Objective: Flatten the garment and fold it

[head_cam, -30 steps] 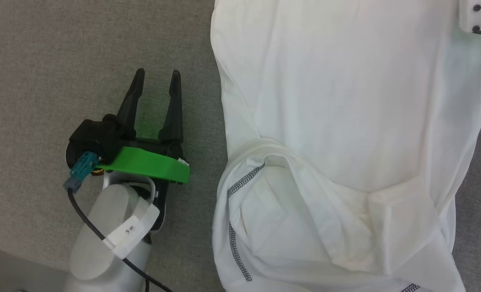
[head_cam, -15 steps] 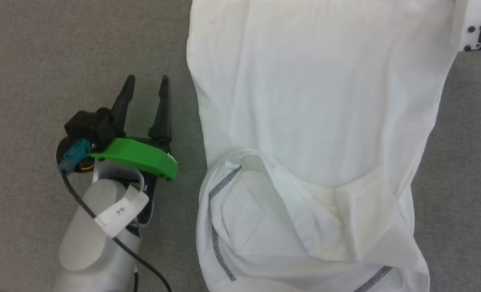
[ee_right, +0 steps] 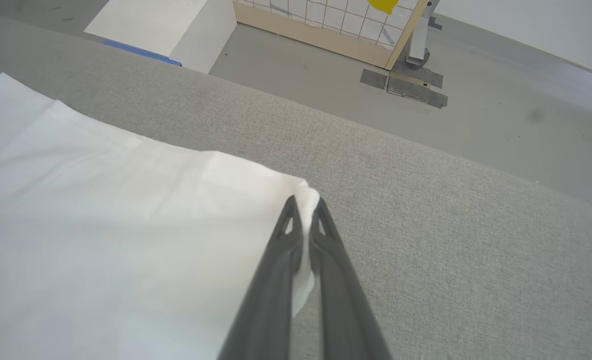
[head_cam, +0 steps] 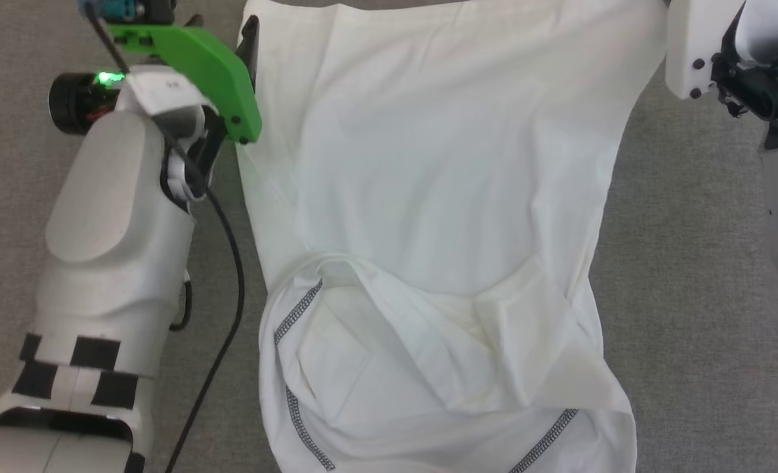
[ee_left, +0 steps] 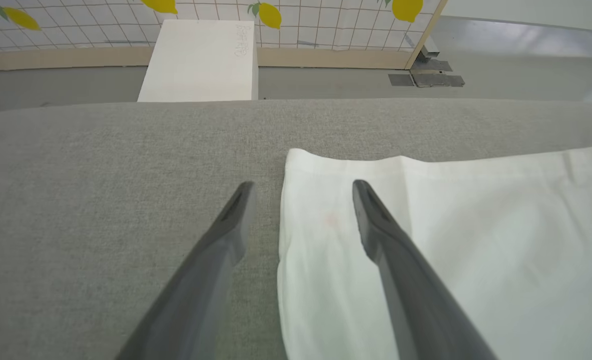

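One white shirt (head_cam: 428, 164) lies spread on a grey cloth-covered table (head_cam: 677, 295), running down the middle of the head view from the top edge to the bottom. Its far half is fairly smooth, but its far right corner is lifted off the table. Its near half is bunched into loose folds, where three short runs of dark stitching show, two on the robot's left and one on its right. There are two grippers, one at each far corner of the shirt. The left gripper (ee_left: 301, 186) has its two dark fingers spread wide apart and straddles the shirt's left edge just short of the far left corner: one finger is over bare table, the other over the white cloth, with nothing held between them. Whether the tips touch the surface cannot be told. The right gripper (ee_right: 304, 202) has its fingers pressed together on the far right corner of the shirt, with a small tuck of white cloth showing between them and just past the tips. Beyond the table's far edge, on a grey floor, stands one white box (ee_left: 201, 60), and behind it a tiled panel (ee_left: 325, 22) printed with four yellow lemons.
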Tool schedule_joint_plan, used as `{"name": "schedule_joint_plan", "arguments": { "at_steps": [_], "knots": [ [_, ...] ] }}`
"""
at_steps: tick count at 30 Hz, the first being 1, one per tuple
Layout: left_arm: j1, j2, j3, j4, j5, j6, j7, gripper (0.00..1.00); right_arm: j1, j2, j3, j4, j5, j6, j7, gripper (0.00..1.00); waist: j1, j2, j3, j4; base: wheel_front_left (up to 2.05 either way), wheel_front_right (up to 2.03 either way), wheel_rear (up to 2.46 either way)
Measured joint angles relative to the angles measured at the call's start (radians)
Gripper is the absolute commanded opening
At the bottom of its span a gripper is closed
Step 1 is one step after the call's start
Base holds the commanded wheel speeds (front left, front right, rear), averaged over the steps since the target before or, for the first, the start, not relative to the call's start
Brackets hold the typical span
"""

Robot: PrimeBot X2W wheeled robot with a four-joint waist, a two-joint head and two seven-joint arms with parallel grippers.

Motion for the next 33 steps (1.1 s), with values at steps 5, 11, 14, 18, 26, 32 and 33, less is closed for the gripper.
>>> {"name": "schedule_joint_plan", "arguments": {
  "at_steps": [5,11,14,18,26,32,33],
  "knots": [
    [-0.126,0.0,-0.032,0.114,0.012,0.013,0.127,1.0,0.001,-0.013,0.04,-0.02,0.024,0.0,-0.002,0.0,0.0,0.0,0.04,-0.031,0.0,0.0,0.0],
    [-0.23,0.018,-0.066,0.22,0.05,0.053,0.234,1.0,0.001,-0.033,0.08,-0.042,0.05,0.0,-0.002,0.0,0.0,0.0,0.089,-0.057,0.0,0.0,0.0],
    [-0.262,0.031,-0.079,0.248,0.074,0.067,0.265,1.0,0.0,-0.04,0.1,-0.054,0.06,0.0,-0.002,0.0,0.0,0.0,0.112,-0.067,0.0,0.0,0.0],
    [-0.309,0.039,-0.08,0.273,0.072,0.074,0.318,1.0,-0.001,-0.052,0.118,-0.064,0.069,0.0,-0.001,0.0,0.0,0.0,0.137,-0.077,0.0,0.0,0.0],
    [-0.352,0.032,-0.047,0.267,-0.005,0.063,0.484,0.0,-0.002,-0.067,0.135,-0.07,0.076,0.0,-0.002,0.0,0.0,0.0,0.16,-0.075,0.0,0.0,0.0],
    [-0.335,0.023,-0.039,0.223,-0.033,0.053,0.477,0.0,-0.004,-0.077,0.139,-0.069,0.076,0.0,-0.006,0.0,0.0,0.0,0.163,-0.069,0.0,0.0,0.0],
    [-0.328,0.024,-0.036,0.214,-0.037,0.05,0.468,0.0,-0.004,-0.078,0.14,-0.069,0.076,0.0,-0.009,0.0,0.0,0.0,0.162,-0.068,0.0,0.0,0.0]
  ]
}}
